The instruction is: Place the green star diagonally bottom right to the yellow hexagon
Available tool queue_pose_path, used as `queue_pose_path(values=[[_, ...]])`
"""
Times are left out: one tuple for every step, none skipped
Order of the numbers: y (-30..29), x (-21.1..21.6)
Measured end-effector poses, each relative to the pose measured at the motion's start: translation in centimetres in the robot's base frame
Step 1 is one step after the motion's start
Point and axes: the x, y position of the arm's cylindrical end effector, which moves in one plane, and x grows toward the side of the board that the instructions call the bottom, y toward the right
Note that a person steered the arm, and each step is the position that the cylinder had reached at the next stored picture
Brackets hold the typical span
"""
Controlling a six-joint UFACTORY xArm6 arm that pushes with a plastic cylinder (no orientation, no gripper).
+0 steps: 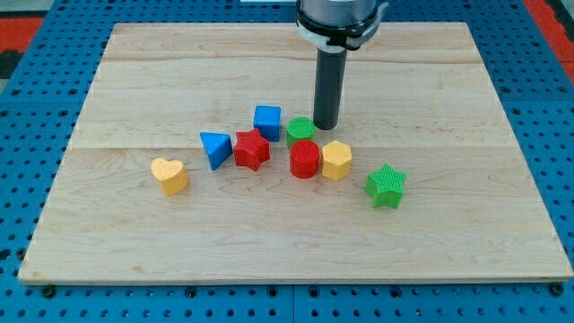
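The green star (386, 186) lies on the wooden board (134, 260), below and to the right of the yellow hexagon (336, 161), a small gap apart. My tip (326, 125) stands just above the yellow hexagon and right next to the green round block (300, 128), at its right side. It is well above and to the left of the green star.
A red round block (305, 159) touches the yellow hexagon's left side. A red star (252, 150), a blue triangle (214, 149) and a blue cube (266, 121) cluster to the left. A yellow heart (169, 175) lies farther left.
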Motion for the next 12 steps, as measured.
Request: queue_pose_path(values=[[0.3,0.0],[0.8,0.0],[1.8,0.0],[5.2,0.4],[11.7,0.8],[11.7,7.1],[7.4,8.1],[5.8,7.1],[3.7,6.6],[-0.8,6.6],[0.3,6.5],[6.4,6.1]])
